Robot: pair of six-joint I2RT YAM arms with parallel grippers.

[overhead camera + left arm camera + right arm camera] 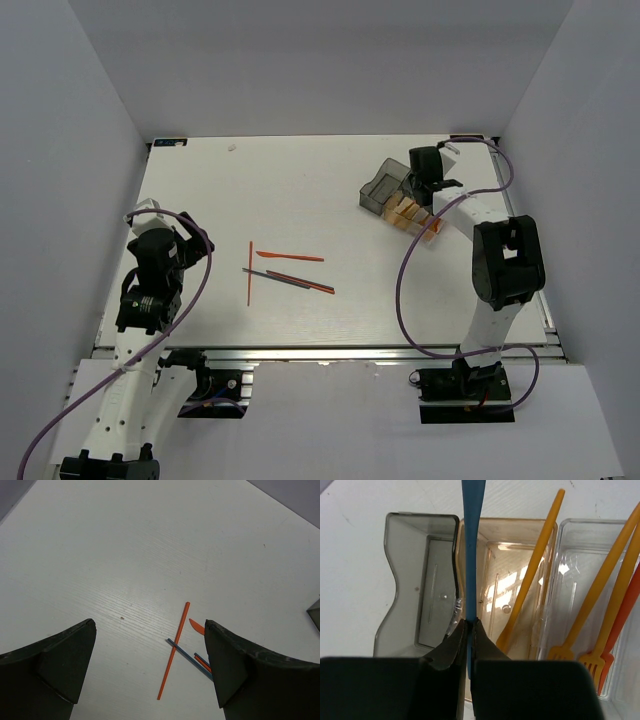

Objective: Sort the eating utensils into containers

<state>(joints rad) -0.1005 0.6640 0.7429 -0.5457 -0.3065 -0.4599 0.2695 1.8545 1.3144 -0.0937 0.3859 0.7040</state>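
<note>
Pinching a blue utensil (472, 530) in the right gripper (469, 622), fingers (451, 647) pressed tight against its thin shaft, out at the far right of the table (330, 180) and directly above the row of three joined bins. From the wrist camera, lined up along the shared wall between the grey bin (395, 585) and the amber bin (487, 565), running straight up out of the frame; cannot tell whether touching either bin. Inside the amber bin, leaning diagonally, one yellow-orange utensil (535, 565), head too hard to make out. Inside the clear bin (570, 545), side by side with tines toward the camera, two yellow-orange forks (590, 600) and, just beside them on the right, a red-orange fork (622, 612). Over on the near left, hanging above bare tabletop with the left gripper (149, 627), fingers (75, 655) spread wide apart and gripping nothing. Left loose near the middle of the table, well apart from the bins: an orange stick (173, 650) lying straight, crossed near its middle by a blue-grey stick (186, 654), with a red stick (202, 662) close alongside that one and an orange knife (290, 257) just beyond, partly hidden behind a finger in the left wrist view.
</note>
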